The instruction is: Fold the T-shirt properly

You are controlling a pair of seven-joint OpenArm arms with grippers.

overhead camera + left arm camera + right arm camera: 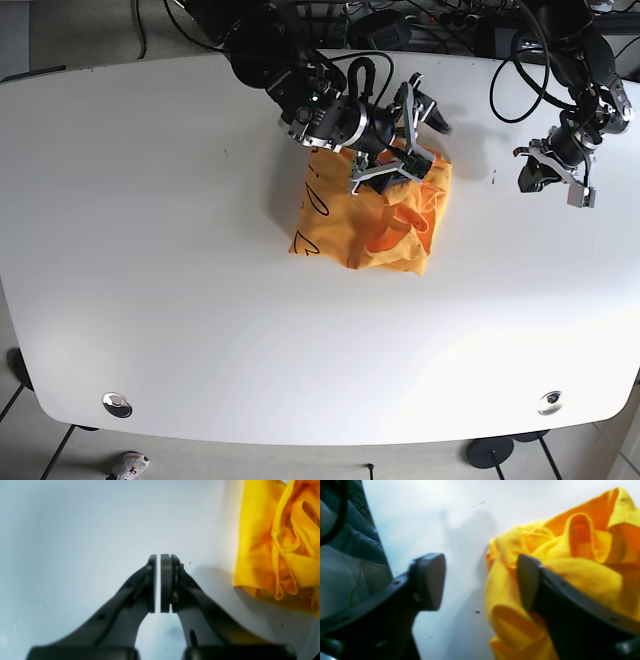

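Table (pixel 150 250): white, broad and flat, bare around the cloth, so I judge there is room to spread it toward the near side and the left.

T-shirt (pixel 370 215): yellow-orange, lying in a crumpled heap a little right of the table's middle and toward the far side. It bunches into soft ridges and loops with a fairly flat panel showing on the left, so I judge it light, limp and not slippery; it should drape from whatever point I lift. Dark marks show on its left part, too small to read.

Where to take hold: in my right wrist view a raised fold (pixel 580 525) stands up from the pile. I judge a single layer at an outer edge or corner a better grip than the bunched middle, since a thick pinch would lift several layers together.

Right gripper (pixel 480 580): mine, spread wide over the far edge of the heap, 1 finger over bare table, the other against the cloth, pinching nothing.

Left gripper (pixel 158 583): mine, pads nearly pressed together with only a thin slit between, empty, well to the right of the shirt.

In the way: cables (pixel 520 70) and gear at the far edge, off the work area.
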